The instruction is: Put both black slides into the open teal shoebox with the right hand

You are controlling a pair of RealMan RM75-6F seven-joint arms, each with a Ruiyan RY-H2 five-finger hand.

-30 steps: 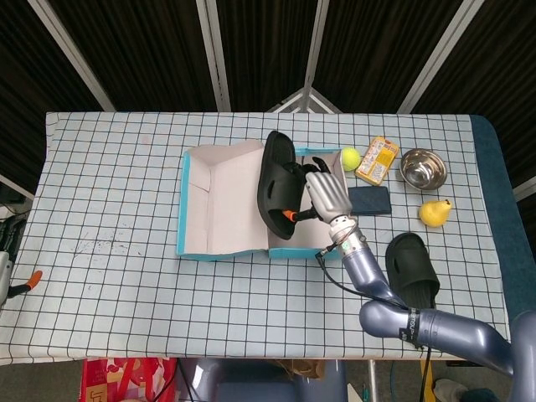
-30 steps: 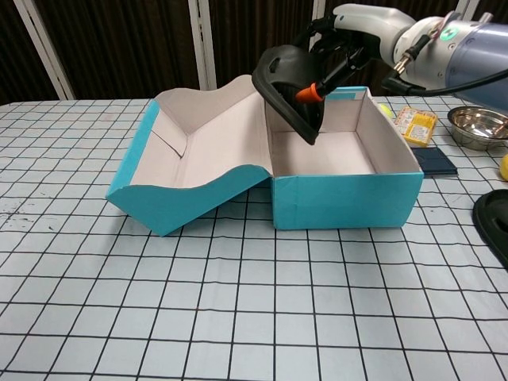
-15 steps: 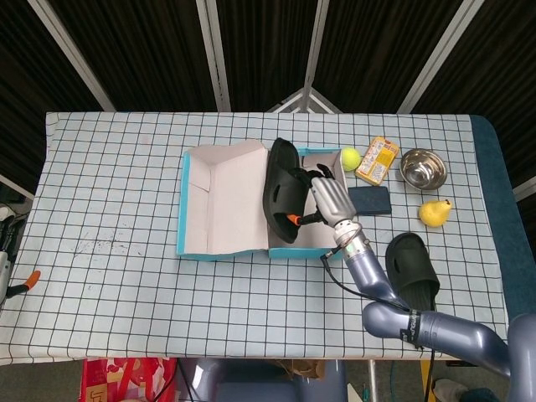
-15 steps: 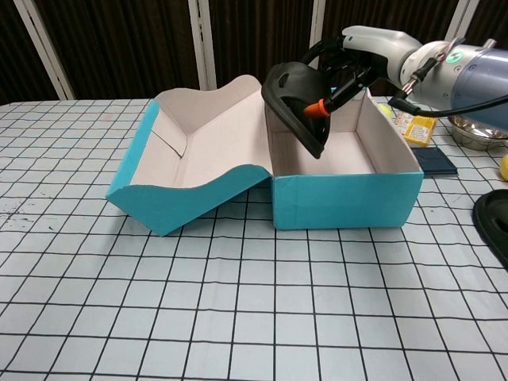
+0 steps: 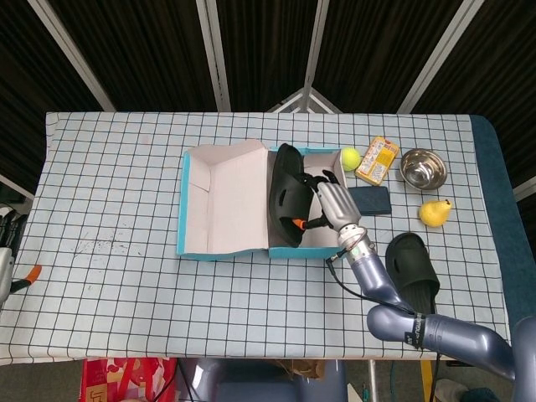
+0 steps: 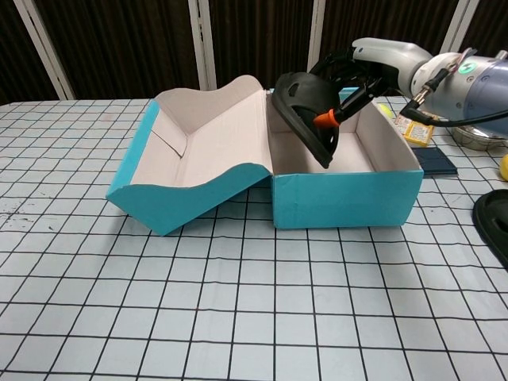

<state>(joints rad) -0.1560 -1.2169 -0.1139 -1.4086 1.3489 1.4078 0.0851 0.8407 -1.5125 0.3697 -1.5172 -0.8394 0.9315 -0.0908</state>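
Right robot hand [image 6: 359, 67] grips black slide [image 6: 305, 111], tilted, toe dipping inside teal shoebox [image 6: 347, 194]; second slide [image 5: 411, 264] on table.

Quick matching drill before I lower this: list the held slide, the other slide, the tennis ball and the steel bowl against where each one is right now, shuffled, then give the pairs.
Things:
1. held slide
2. other slide
3. tennis ball
4. steel bowl

Places:
A. on the table just beyond the teal shoebox
B. tilted over the open box, gripped by the right hand
C. far right of the table, above the yellow pear
D. flat on the table, right of the box

Pairs: 1-B, 2-D, 3-A, 4-C
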